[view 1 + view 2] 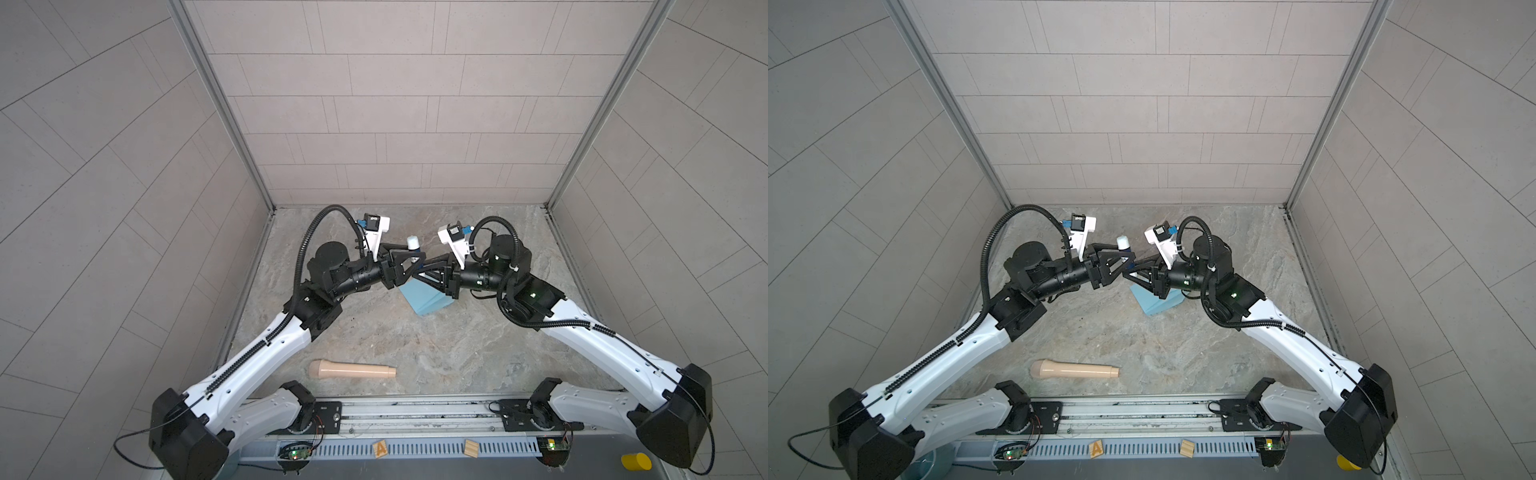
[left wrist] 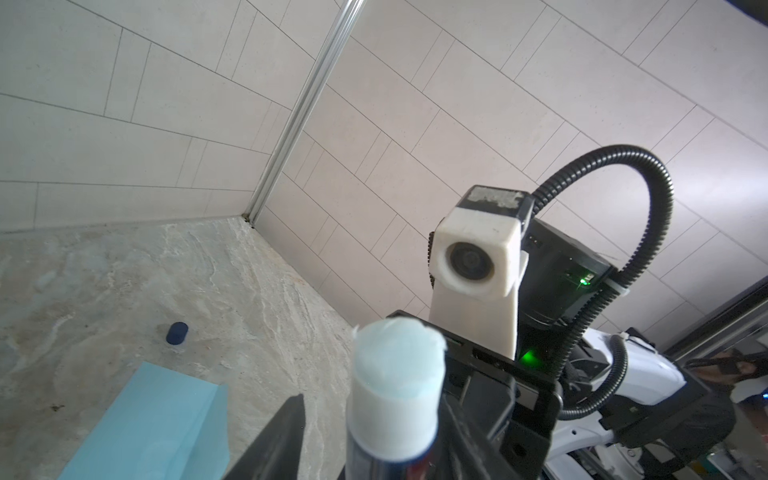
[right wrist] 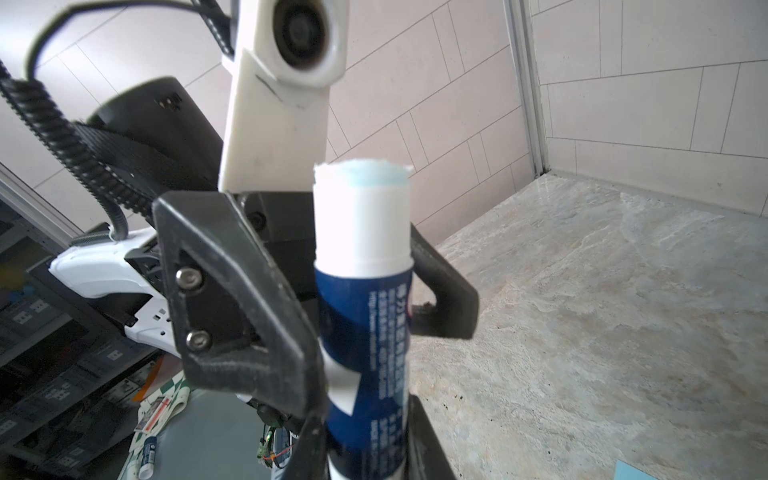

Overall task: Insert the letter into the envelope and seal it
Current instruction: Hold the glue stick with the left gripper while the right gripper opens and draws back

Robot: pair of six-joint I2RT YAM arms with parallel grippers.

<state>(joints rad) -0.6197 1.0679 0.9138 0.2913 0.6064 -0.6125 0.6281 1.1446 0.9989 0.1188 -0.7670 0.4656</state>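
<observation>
marbled grey tabletop (image 1: 415, 345) ran back to tiled walls. the envelope (image 1: 426, 299) lay flat on it at mid-table, a light blue rectangle partly hidden under the two grippers. the letter showed in no view, so whether it sat inside could not be told. above the envelope an uncapped glue stick (image 3: 363, 316) stood upright, its pale tip raised. the right gripper (image 3: 365, 442) pinched the tube's lower end. the left gripper (image 2: 374, 424) bracketed the tube with parted jaws, a gap showing beside one finger (image 2: 286, 432). a dark blue cap (image 2: 177, 332) lay on the stone near the envelope, apart from it. the risks, as i judged them: held by one low grip, the stick could tilt or slip when turned down. hard pressing might also drag the unweighted envelope or smear glue off the flap.
</observation>
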